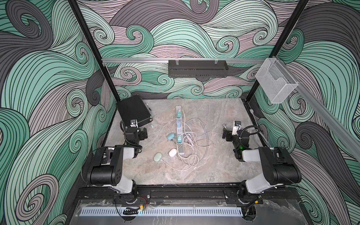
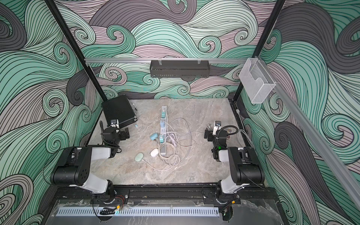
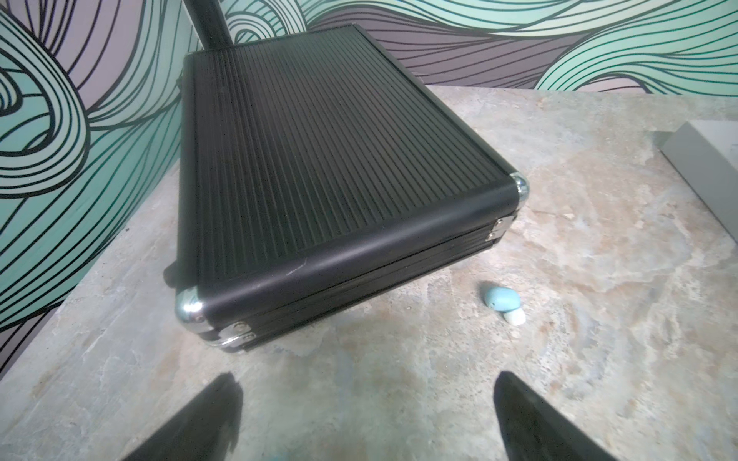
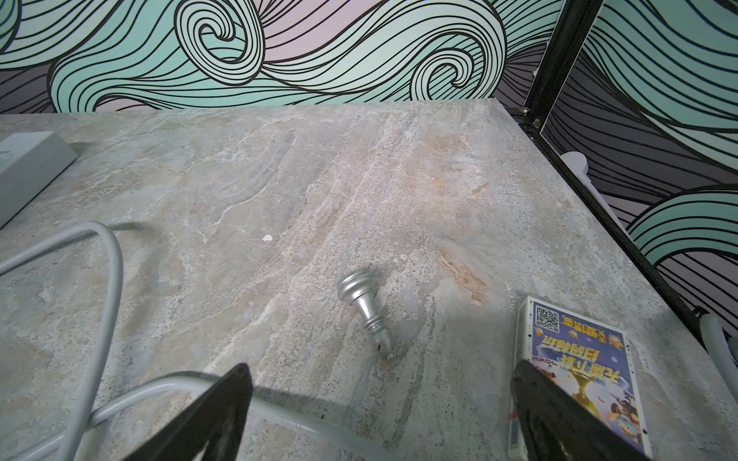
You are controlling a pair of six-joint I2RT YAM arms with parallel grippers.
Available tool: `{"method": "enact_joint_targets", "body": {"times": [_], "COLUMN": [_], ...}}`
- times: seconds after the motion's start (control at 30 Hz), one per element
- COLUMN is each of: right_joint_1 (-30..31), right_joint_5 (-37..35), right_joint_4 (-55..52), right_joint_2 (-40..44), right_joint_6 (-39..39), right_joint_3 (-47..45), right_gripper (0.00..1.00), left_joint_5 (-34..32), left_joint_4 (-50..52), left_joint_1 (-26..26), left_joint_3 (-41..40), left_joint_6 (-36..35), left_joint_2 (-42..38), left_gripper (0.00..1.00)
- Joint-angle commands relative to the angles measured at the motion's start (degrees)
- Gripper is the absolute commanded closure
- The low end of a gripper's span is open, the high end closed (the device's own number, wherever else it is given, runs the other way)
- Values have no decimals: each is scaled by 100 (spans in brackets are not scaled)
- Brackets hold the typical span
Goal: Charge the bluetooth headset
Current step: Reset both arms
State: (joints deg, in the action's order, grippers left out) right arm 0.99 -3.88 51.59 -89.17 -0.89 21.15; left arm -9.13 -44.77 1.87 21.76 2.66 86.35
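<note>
Blue earbud (image 3: 501, 300), tip away from case (image 3: 319, 139)

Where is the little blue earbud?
Find the big black ribbed case in the table's far left corner. The earbud lies beside its near right corner, alone on bare stone. It is much smaller than the pods by the power strip.
</note>
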Motion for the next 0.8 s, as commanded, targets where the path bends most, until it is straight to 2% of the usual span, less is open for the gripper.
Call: {"method": "enact_joint_targets", "body": {"times": [0.0, 0.03, 0.07, 0.1, 0.17, 0.23, 0.27, 0.33, 0.43, 0.6, 0.77], "right_joint_1": [-29, -23, -26, -29, -29, -22, -28, -29, -26, -28, 37], "right_joint_5": [54, 46, 48, 46, 47, 48, 53, 53, 54, 133, 117], "right_joint_4": [133, 135, 136, 125, 123, 120, 124, 121, 123, 123, 62], "right_joint_2": [3, 6, 4, 9, 4, 6, 6, 13, 13, 15, 7], "right_joint_6": [45, 45, 39, 37, 40, 36, 36, 36, 38, 5, -61], "right_joint_3": [74, 74, 74, 75, 83, 83, 77, 74, 74, 72, 109], "right_gripper": [0, 0, 0, 0, 0, 0, 0, 0, 0, 0, 0], "left_joint_5": [-605, -664, -717, -721, -322, -13, -61, -149, 8, 840, 765], "left_joint_4": [-2046, -2309, -2086, -1626, -429, -1270, -1422, -1004, -1075, 562, 603], "left_joint_1": [46, 82, 100, 116, 121, 121, 121, 121, 116, 119, 134], "left_joint_3": [-1089, -1140, -987, -750, -295, -564, -666, -598, -506, 485, 515], "left_joint_6": [409, 421, 417, 437, 342, 126, 153, 268, 157, -213, -168], "left_joint_2": [-143, -1, 48, 21, -248, -59, -53, -233, -113, 75, 118], "left_gripper": [2, 2, 2, 1, 1, 1, 1, 1, 1, 1, 2]}}
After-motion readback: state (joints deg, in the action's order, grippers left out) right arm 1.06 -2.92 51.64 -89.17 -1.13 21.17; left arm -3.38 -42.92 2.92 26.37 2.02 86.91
